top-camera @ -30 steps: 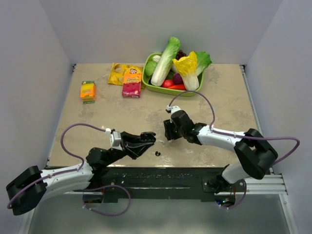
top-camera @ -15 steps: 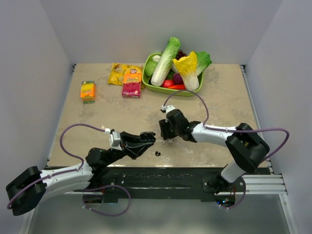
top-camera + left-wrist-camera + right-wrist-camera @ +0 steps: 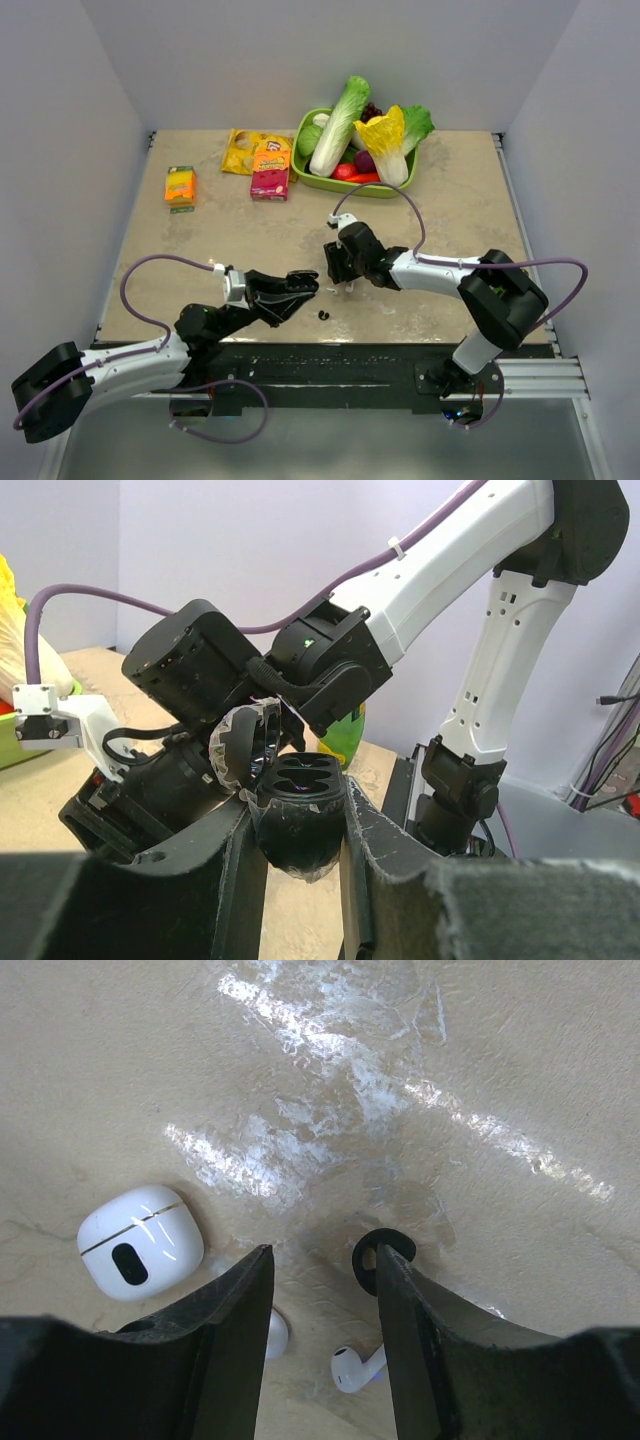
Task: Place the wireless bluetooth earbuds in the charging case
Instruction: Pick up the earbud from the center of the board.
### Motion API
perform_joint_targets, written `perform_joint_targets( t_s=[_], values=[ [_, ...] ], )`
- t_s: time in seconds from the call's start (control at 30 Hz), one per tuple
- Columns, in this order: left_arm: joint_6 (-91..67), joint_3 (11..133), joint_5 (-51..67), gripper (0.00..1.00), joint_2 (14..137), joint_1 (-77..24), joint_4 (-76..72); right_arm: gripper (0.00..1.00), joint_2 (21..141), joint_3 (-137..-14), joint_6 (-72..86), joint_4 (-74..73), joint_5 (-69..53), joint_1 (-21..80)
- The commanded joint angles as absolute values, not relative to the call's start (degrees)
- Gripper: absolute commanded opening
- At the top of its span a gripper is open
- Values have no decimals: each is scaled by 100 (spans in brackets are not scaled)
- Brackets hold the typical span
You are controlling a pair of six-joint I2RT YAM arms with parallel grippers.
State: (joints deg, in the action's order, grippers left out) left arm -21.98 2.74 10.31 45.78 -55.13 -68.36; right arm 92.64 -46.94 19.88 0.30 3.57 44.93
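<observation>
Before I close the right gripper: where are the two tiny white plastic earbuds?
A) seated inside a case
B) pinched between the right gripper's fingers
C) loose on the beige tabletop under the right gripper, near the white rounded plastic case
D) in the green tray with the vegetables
C: the right wrist view shows the two earbuds lying on the table below the open right gripper, one half hidden by a finger, with the white case lying shut nearby.
</observation>
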Motion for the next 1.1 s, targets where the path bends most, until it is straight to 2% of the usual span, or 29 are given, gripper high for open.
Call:
perform_joint_targets(
  t_s=[0.0, 0.77, 1.07],
  values=[
    [-2232, -1028, 967, 0, 4553, -5537, -7225, 48, 9352, -4702, 1951, 18, 676, 4438],
    [-2276, -1011, 976, 0, 4816, -5537, -7453, 36, 9097, -4482, 2004, -396, 1178, 4430],
    [-2285, -1002, 984, 0, 4896, -5555, -7506, 26, 9114, -4500, 1995, -404, 1274, 4430]
  ],
)
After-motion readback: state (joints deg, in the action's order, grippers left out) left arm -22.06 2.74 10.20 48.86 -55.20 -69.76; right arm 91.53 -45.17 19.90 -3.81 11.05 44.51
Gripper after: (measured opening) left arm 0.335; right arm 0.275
